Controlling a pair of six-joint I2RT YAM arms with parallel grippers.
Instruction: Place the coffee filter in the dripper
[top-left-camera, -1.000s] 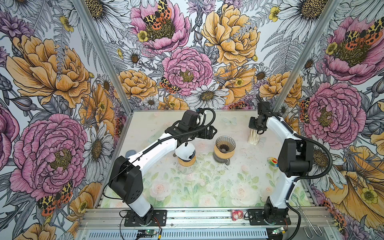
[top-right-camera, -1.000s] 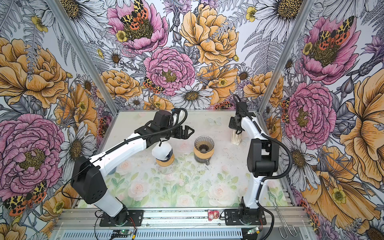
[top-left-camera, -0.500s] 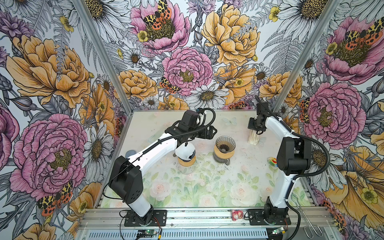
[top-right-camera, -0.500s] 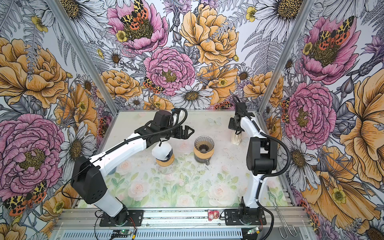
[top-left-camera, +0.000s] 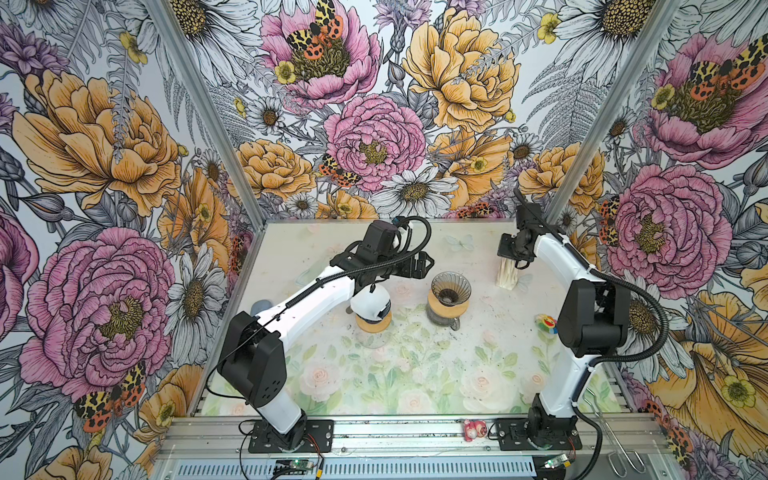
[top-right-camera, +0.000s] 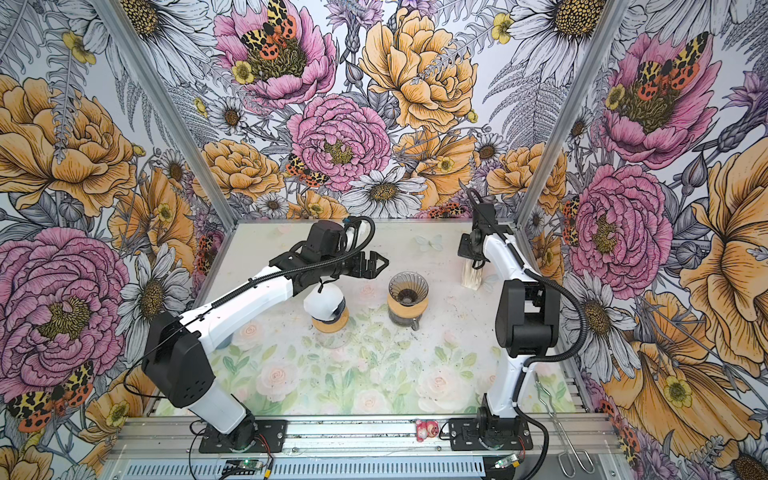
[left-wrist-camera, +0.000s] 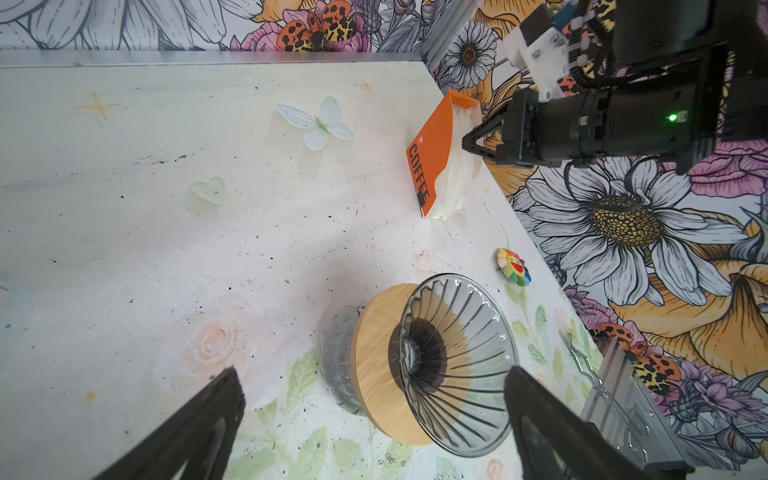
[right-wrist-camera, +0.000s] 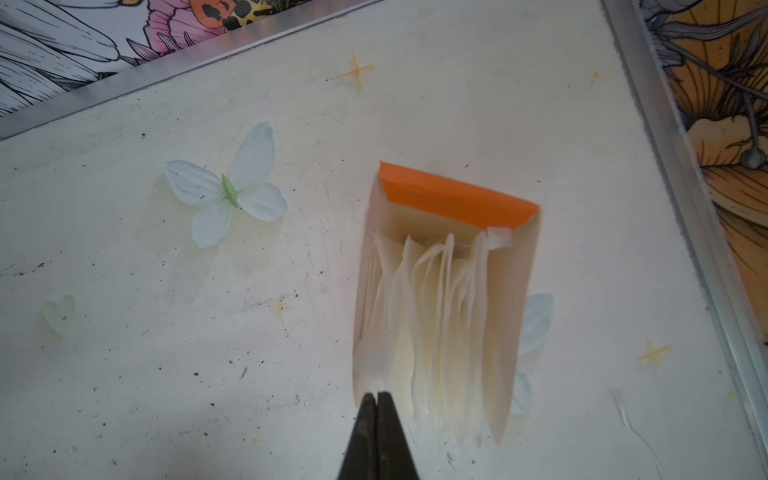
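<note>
Since a second ago the right gripper has clenched fully. Its tips meet at one corner of the filter box's open top, and I cannot tell whether they pinch a sheet. Nearest, a pink toy lies on the front rail. Mid-table, the glass dripper stands upright, mouth up, beside a white-coned stand. A flower toy lies off to its right. Just behind, the left gripper hovers, spread wide and holding nothing. Far right, the coffee filters stand on edge in the box, long axis roughly vertical, open end up.
</note>
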